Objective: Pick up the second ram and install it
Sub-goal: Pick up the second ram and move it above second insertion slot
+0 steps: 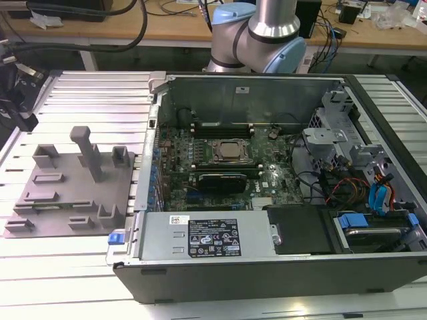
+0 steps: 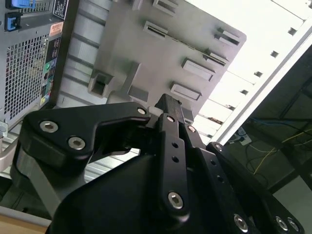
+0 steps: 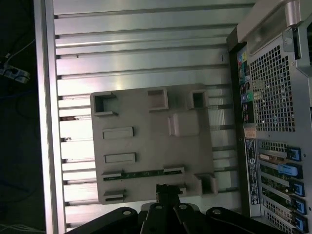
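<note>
One stick, the second ram (image 3: 141,172), lies in the grey tray (image 3: 146,139); the gripper (image 3: 163,187) hangs well away from it, jaws shut and empty.

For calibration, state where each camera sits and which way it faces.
Exterior view: off the arm, looks down across the open computer case and grey tray; the arm rises beyond.
First wrist view: at the wrist, looks straight down on the tray and second ram; gripper shows.
Second wrist view: at the wrist, looks obliquely past the gripper at the tray.
All share the tray.
</note>
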Motion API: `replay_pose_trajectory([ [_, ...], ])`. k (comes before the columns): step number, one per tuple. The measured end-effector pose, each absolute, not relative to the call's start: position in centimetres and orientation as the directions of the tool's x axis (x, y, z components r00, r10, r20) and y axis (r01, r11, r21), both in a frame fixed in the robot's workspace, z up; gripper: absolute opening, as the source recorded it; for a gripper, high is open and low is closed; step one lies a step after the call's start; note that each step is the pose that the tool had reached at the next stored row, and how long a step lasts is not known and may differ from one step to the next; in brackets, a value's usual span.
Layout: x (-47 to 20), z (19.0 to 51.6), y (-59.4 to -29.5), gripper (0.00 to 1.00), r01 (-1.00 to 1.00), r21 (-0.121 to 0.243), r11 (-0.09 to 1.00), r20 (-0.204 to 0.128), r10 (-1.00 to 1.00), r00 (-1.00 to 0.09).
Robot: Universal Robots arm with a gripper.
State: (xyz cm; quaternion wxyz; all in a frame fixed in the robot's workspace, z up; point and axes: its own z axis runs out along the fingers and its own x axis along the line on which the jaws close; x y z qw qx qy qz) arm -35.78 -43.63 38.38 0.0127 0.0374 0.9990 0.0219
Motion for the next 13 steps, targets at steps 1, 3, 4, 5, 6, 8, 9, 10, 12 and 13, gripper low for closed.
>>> replay_pose_trajectory([
  [1,-35.78,38.38,-43.63,0.08,0.074,0.045,0.996,-0.024,0.075,-0.997],
  [3,-35.78,38.39,-43.63,0.08,0.005,0.045,0.999,-0.024,0.006,-1.000],
  [4,-35.78,38.38,-43.63,0.08,-0.029,0.045,0.999,-0.024,-0.028,-0.999],
  [5,-35.78,38.39,-43.63,0.08,-0.073,0.045,0.996,-0.024,-0.072,-0.997],
  [6,-35.78,38.38,-43.63,0.08,-0.102,0.045,0.994,-0.024,-0.101,-0.995],
  [8,-35.78,38.38,-43.63,0.08,-0.166,0.045,0.985,-0.024,-0.165,-0.986],
  [9,-35.78,38.38,-43.63,0.08,-0.205,0.045,0.978,-0.024,-0.204,-0.979],
  [10,-35.78,38.38,-43.63,0.08,-0.252,0.045,0.967,-0.024,-0.251,-0.968],
  [12,-35.78,38.38,-43.63,0.08,-0.322,0.045,0.946,-0.024,-0.322,-0.947],
  [13,-35.78,38.38,-43.63,0.08,-0.351,0.045,0.935,-0.024,-0.351,-0.936],
])
